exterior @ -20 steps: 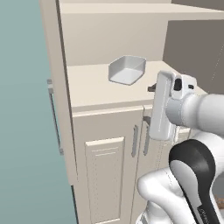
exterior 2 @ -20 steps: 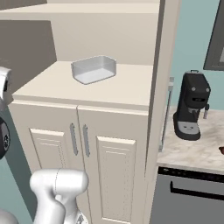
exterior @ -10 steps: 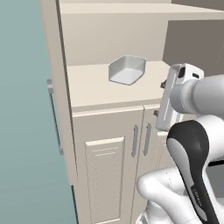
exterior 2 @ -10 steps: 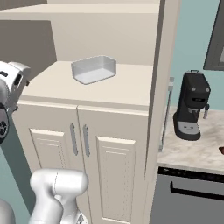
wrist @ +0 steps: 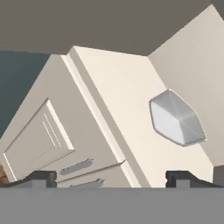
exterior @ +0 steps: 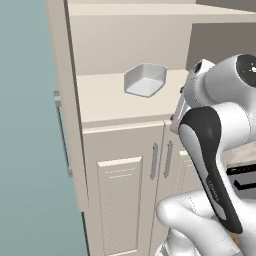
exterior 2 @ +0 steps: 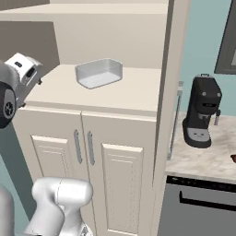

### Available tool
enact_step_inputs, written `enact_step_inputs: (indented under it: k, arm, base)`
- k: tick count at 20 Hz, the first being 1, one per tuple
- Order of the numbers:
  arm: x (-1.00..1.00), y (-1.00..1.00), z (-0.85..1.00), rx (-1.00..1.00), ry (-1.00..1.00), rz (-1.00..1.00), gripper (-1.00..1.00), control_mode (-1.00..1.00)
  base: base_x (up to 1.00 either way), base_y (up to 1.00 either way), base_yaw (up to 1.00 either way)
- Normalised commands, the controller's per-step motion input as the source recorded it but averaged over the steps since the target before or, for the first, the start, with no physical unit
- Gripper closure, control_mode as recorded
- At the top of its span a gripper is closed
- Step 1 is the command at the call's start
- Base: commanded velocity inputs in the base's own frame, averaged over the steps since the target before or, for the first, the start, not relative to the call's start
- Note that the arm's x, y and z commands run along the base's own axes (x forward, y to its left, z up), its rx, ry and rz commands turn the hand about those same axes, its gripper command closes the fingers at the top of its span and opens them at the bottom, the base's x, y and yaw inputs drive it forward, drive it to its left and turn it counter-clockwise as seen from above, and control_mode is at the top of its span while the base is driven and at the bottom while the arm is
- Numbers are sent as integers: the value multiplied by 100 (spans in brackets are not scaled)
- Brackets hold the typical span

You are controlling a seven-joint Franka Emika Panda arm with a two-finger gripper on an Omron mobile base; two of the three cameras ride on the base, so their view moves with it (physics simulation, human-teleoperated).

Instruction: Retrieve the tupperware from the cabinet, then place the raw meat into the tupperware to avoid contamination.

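My gripper (wrist: pixel 111 177) jaws wide apart, nothing held, well short of tupperware (wrist: pixel 177 118). Tupperware sits upright on open cabinet (exterior: pixel 125 165) shelf, toward back wall, lidless. Step in hand: reach for tub. Best: level hand, come over near rim, straddle one sloping wall, close gently. Thin wall may slip.
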Motion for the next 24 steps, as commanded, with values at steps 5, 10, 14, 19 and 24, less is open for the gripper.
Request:
enact_step_inputs:
  k: [5,10,14,19,24]
  arm:
    - [37,-3,-7,10,5,-6,-100,-100]
    - [37,0,-6,9,1,-6,-100,-100]
    - [28,0,-8,6,-4,-4,-100,-100]
    - [26,0,-2,7,-8,-4,-100,-100]
    - [21,0,0,7,-10,-3,-100,-100]
  base:
    - [0,0,0]
    - [0,0,0]
    - [0,0,0]
    - [0,0,0]
    - [0,0,0]
